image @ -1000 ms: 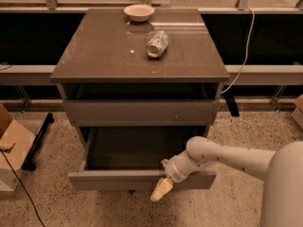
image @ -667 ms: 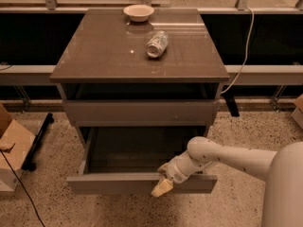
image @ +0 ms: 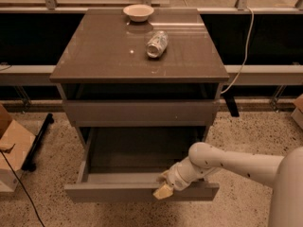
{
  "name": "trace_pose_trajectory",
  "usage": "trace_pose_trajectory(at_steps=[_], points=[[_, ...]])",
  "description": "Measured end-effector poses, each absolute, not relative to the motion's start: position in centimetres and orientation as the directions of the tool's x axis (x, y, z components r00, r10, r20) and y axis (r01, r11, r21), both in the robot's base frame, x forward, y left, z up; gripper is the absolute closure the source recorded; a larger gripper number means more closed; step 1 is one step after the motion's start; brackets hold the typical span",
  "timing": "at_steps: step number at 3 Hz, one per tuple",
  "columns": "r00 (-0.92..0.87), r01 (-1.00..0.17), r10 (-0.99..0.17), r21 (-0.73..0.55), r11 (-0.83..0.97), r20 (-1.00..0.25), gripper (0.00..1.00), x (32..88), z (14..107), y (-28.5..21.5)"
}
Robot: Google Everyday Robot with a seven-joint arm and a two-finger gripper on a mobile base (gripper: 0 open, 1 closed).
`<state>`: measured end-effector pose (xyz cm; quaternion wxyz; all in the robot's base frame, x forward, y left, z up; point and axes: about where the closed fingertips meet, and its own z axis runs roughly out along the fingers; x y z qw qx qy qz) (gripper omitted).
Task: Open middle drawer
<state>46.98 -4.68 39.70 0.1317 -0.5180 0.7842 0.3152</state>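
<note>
Cream-coloured and blunt, the end effector (image: 163, 190) sits against the top edge of the middle drawer (image: 113, 193), a little right of the front's centre; whether it is open or closed I cannot tell. That drawer stands well out from the desk (image: 104, 51), its dark grey inside showing, below the shut upper drawer front (image: 142, 112). To my eye the job looks nearly done, so what is left calls for a gentle, straight draw toward the robot, in line with the runners. With the contact off-centre, I'd guess an uneven pull could skew the drawer and make it bind. The white arm (image: 236, 162) reaches in low from the right, and is best held level, not bearing down on the front. Up on the desk lie a tipped can (image: 156, 43) and, behind it, a bowl (image: 138, 12); a jerk might set the can rolling.
</note>
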Motion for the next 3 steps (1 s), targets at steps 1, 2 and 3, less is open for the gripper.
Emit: trace_pose_trajectory(at_steps=[1,2,3], points=[[-0.429,-0.895,-0.729,0.358,0.265,-0.533,0.89,47.18,40.24,-4.70],[-0.428,-0.896,-0.730,0.358,0.264,-0.533,0.66,47.16,40.41,-4.71],[-0.413,-0.901,-0.750,0.352,0.253,-0.517,0.43,46.81,40.74,-5.01]])
